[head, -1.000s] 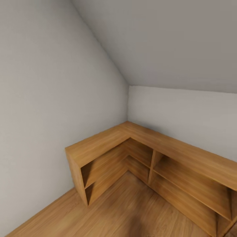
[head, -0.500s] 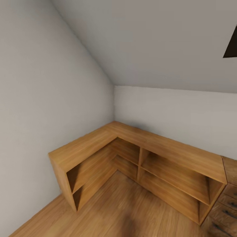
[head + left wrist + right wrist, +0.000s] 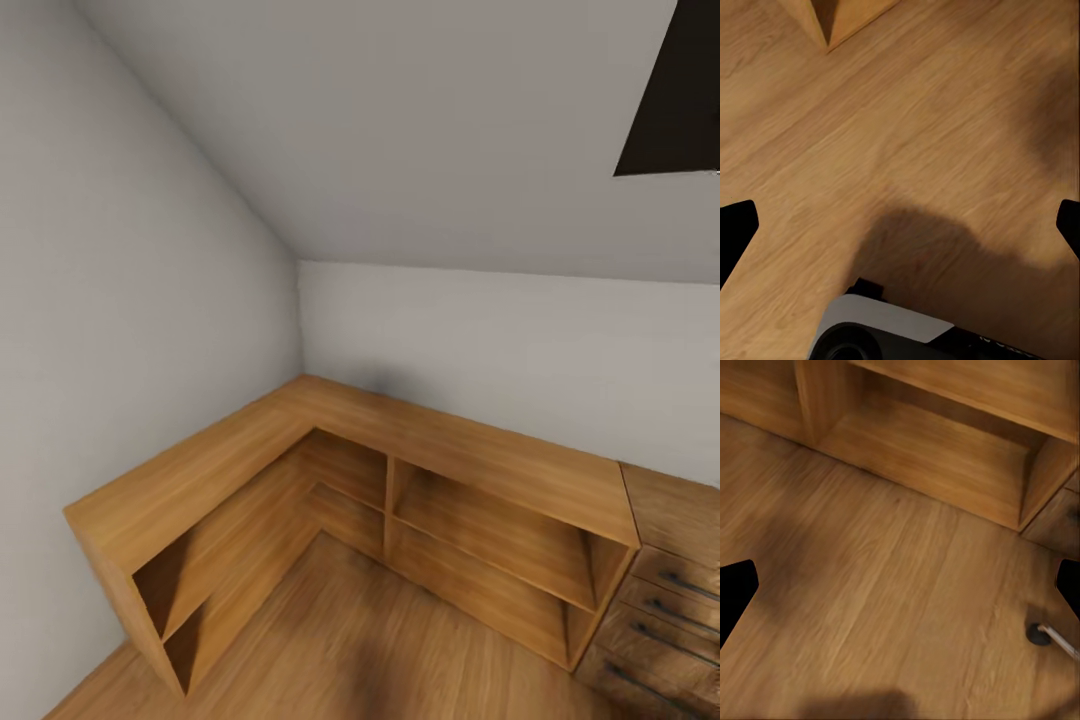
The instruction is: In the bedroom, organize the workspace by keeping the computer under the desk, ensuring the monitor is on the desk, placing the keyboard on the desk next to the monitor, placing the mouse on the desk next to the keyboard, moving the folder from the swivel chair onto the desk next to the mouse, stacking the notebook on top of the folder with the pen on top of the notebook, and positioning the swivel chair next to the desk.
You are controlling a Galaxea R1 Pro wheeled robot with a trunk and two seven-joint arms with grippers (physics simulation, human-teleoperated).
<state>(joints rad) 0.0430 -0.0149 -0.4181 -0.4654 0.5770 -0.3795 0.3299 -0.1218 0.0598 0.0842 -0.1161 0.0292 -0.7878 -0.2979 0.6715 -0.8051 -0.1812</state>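
I am looking from my head camera into a corner of the attic bedroom with sloped grey walls (image 3: 150,250). A low L-shaped cabinet of light wood with open shelves (image 3: 430,470) is standing along both walls and is filling the corner. Its shelves are showing nothing inside them. At the far right of it, touching its end, a wooden drawer unit with dark handles (image 3: 660,600) is standing. High at the right edge, a piece of the dark-framed skylight (image 3: 675,95) is cutting into the sloped ceiling. The light wood floor (image 3: 350,650) is lying in front of the cabinet, with a soft dark shadow on it.

My left claw (image 3: 900,225) is hanging above the bare floor; its two black fingertips (image 3: 735,232) are showing at the opposite edges of the left wrist picture, wide apart, and nothing is between them. Near that claw a grey and white rounded part of my own body (image 3: 881,330) is showing, and one corner of the cabinet is reaching in at the far side.

My right claw (image 3: 900,592) is also spread wide with nothing in it, its black fingertips (image 3: 735,592) at the two edges of the right wrist picture. It is pointing down to the floor, beside the lower shelf of the cabinet. Close to one fingertip, a small black castor on a chrome leg (image 3: 1046,636) is resting on the floor; it is looking like a part of the swivel chair's base, but I cannot tell this for sure.
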